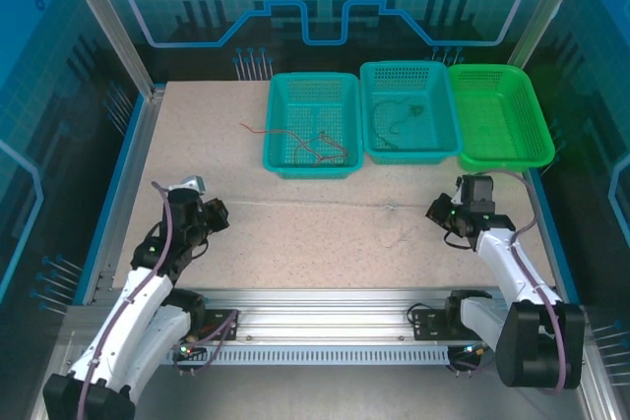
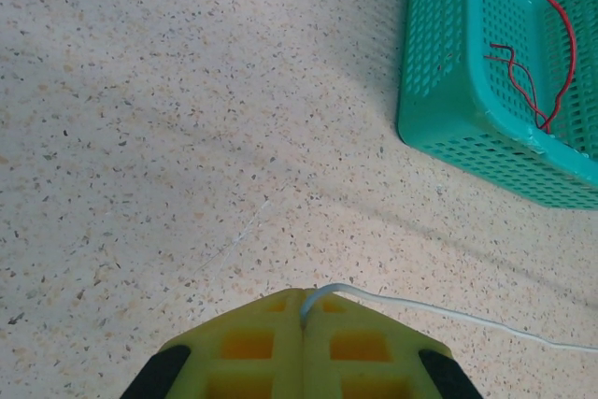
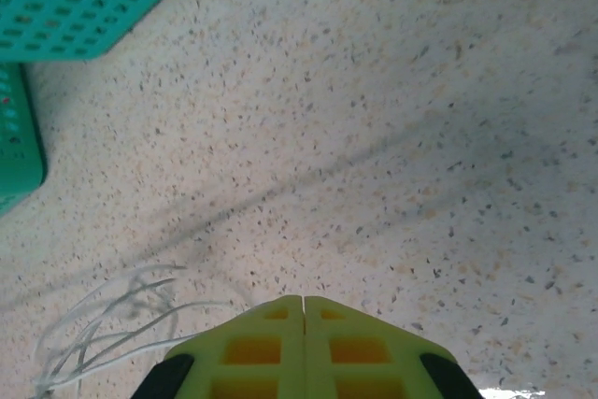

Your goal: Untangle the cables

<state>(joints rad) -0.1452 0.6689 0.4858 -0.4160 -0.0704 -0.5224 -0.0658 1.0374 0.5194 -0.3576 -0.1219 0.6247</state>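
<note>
Grips pale cable (image 2: 448, 313) in clenched left end effector (image 2: 304, 301); apparently holds its far end in clenched right end effector (image 3: 304, 301), stretching it across worktop (image 1: 295, 243) to draw snarl (image 1: 396, 211) loose. Leaves red cable (image 2: 570, 44) in teal basket (image 2: 448, 91).

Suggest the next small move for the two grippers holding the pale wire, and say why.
Probably draw the two grippers slightly farther apart. The left gripper is shut on the pale wire, which in the top view runs nearly straight toward the shut right gripper. That gripper seems to hold its other end, yet loose loops lie bunched beside it, so a gentle pull might open them.
</note>
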